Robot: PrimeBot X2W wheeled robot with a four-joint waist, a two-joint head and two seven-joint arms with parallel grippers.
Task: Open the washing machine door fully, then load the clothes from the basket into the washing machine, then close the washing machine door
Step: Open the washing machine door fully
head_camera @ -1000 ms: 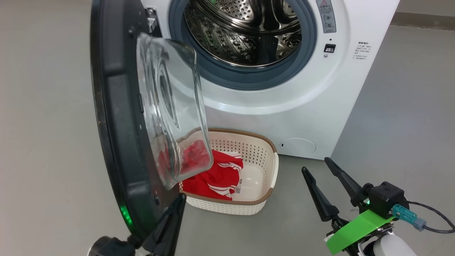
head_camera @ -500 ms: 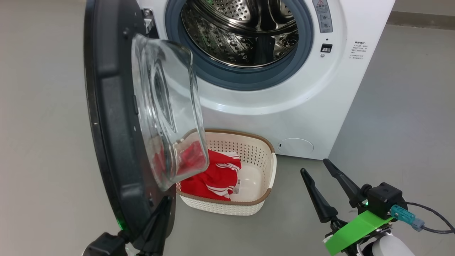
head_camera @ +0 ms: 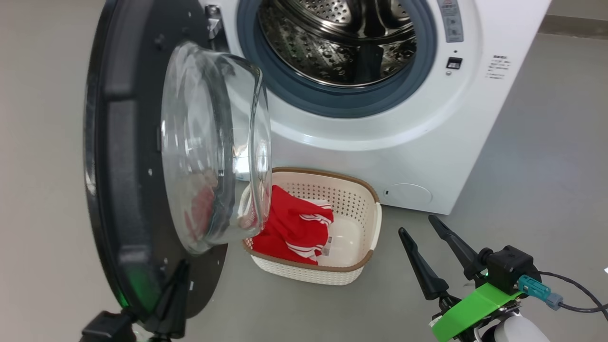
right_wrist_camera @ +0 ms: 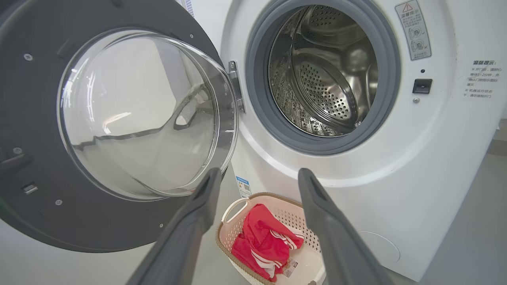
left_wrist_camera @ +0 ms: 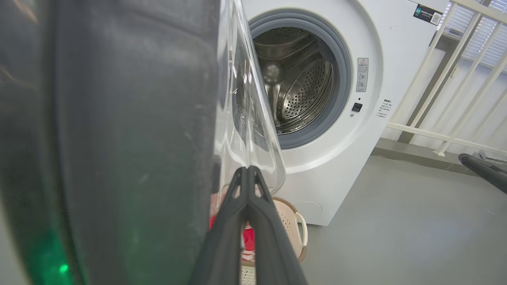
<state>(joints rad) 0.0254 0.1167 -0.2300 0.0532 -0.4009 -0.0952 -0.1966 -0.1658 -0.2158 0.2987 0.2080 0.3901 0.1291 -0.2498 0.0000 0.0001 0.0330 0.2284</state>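
**Item:** the washing machine door (head_camera: 128,156), hinged at the left of the washing machine (head_camera: 394,142). It stands wide of the drum opening, and from the head view its glass bowl hides the left end of the basket (head_camera: 375,223).

**Step:** we judge the opening not yet finished.

**Left end effector** (left_wrist_camera: 247,171): clenched on nothing, at the door's lower inner face. We cannot confirm contact.

**Handling:** we would press on the black rim, not the glass, and follow the hinge arc.

**Right end effector** (head_camera: 417,224): released, well apart from the door.

**The clothes** (head_camera: 294,228): red, lying in the basket, which stands just before the machine.

**Floor** (head_camera: 532,180): plain grey and smooth.

**Room:** a white railing (left_wrist_camera: 455,79) stands beyond the machine.
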